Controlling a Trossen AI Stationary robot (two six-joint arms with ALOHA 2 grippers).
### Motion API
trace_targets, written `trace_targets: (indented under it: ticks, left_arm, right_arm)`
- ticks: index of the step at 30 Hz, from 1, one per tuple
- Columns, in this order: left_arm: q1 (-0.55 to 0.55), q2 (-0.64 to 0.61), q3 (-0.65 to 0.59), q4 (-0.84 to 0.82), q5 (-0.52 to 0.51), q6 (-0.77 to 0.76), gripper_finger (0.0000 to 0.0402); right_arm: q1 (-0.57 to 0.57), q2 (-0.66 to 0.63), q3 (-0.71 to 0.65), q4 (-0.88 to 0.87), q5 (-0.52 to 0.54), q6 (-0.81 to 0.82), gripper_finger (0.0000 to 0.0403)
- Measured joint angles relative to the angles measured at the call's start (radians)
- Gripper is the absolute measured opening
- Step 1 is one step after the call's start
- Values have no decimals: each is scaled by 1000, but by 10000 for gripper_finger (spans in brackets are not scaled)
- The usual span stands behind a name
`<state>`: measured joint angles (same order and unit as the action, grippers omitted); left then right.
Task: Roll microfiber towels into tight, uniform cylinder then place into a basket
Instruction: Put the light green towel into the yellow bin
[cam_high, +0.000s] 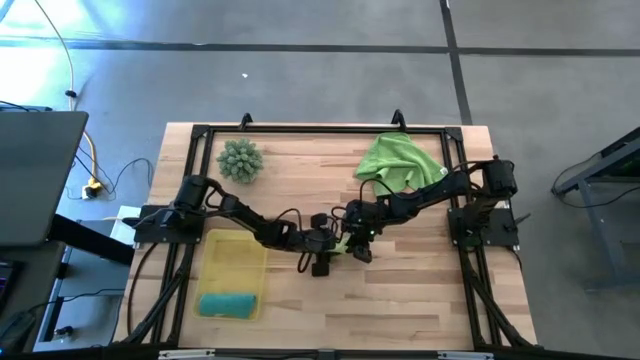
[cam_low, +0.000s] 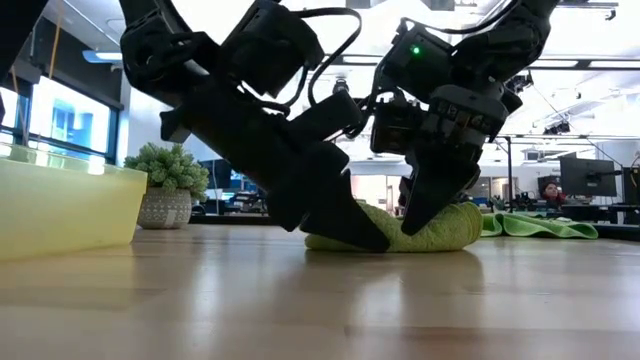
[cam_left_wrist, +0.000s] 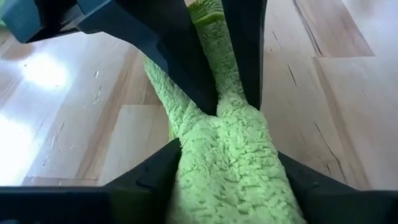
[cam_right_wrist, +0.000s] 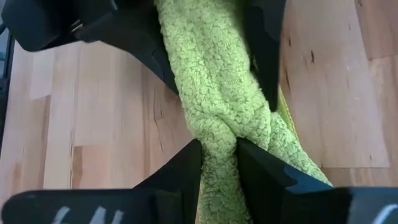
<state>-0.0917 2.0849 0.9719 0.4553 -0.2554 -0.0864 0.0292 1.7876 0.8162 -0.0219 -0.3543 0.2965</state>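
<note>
Lime green towel (cam_low: 440, 232), rolled into a rough cylinder, is lying on the wooden table (cam_high: 400, 300) near its middle, and I am holding it from both ends. My left gripper (cam_left_wrist: 227, 155) is pinching one end of the roll between its two fingers (cam_left_wrist: 149, 180); the cloth is bulging out past them. My right gripper (cam_right_wrist: 217, 149) is pinching the other end, fingers pressed tight into the pile so the cloth is necking in between them. In the high view the two grippers are meeting almost tip to tip over the roll, left gripper (cam_high: 318, 252) and right gripper (cam_high: 360, 240) just beside each other. In the low view the roll is resting on the table surface with both sets of fingers angling down onto it.

Farther out: a second lime green towel (cam_high: 400, 160) is lying loose and crumpled toward the table's far right side. The yellow basket (cam_high: 235, 258) is sitting at the near left, well apart from the roll, and a teal towel (cam_high: 228, 305), already rolled, is lying in its near end. A spiky pale-green potted plant is sitting at the far left.
</note>
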Motion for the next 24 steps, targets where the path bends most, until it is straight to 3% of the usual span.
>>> trace_targets:
  ticks: [9, 14, 20, 24]
  left_arm:
    - [2, -3, 1, -19, 35, 0, 21]
    - [3, -5, 0, -16, 34, -1, 17]
    - [2, -58, -4, -36, 40, 38, 17]
    - [2, -139, -3, -88, 59, 38, 17]
  right_arm:
    - [1, -133, -1, -213, 11, -42, 128]
    - [4, -257, -3, -401, 50, -75, 129]
    - [38, -362, -3, -570, 207, -141, 129]
    - [73, -442, -29, -576, 304, -164, 129]
